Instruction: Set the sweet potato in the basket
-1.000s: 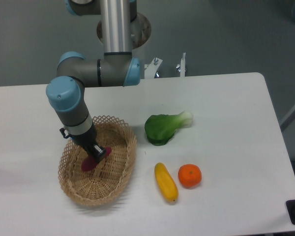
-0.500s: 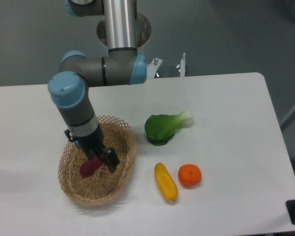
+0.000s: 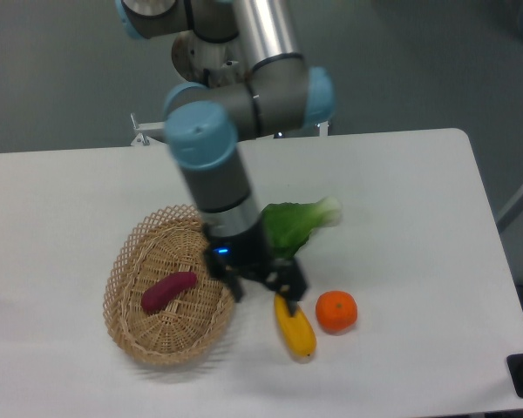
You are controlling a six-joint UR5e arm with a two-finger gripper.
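White counter; my gripper hangs empty, jaws released. Sweet potato in basket looks light, firm; I'd grasp mid-length.

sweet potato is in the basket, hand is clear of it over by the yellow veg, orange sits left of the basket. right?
One thing is off: the orange sits right of the basket, beside the yellow vegetable. The camera view shows this. The rest holds: the sweet potato lies in the basket, and the hand is clear of it by the yellow vegetable.
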